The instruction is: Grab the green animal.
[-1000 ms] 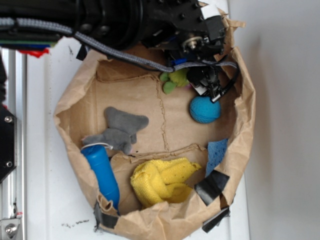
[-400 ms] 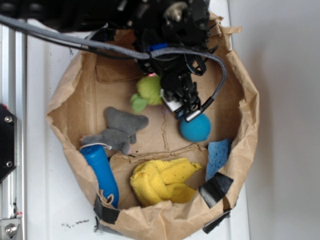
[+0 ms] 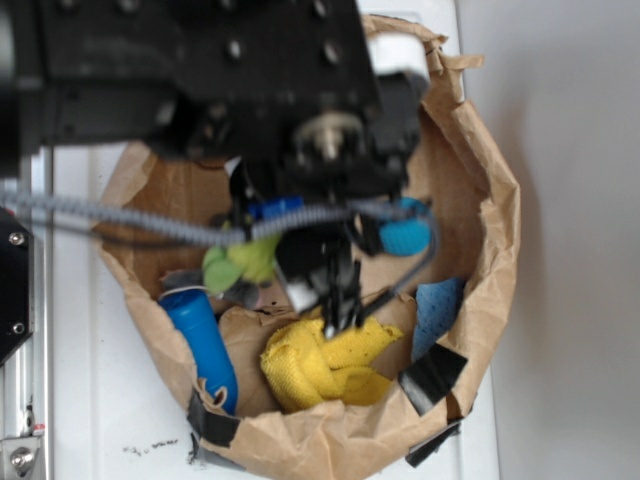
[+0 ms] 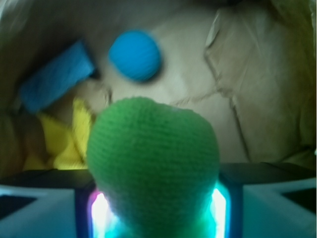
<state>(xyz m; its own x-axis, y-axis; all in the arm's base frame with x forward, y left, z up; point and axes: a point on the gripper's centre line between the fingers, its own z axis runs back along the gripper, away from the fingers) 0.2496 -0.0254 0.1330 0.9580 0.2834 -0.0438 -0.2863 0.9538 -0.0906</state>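
- We see our end effector clamped on the green animal, one jaw at each flank, above the bag floor.
- Below, the paper bag contains one yellow cloth, one blue ball, one blue sponge and one blue bottle.

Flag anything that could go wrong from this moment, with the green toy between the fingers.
1. The gripper is shut on the green animal, a soft, rounded plush bulging out past the fingers; it might squirm loose during a fast move.
2. In the exterior view the arm's cable hangs low across the paper bag; it could snag the crumpled rim and drag the bag.
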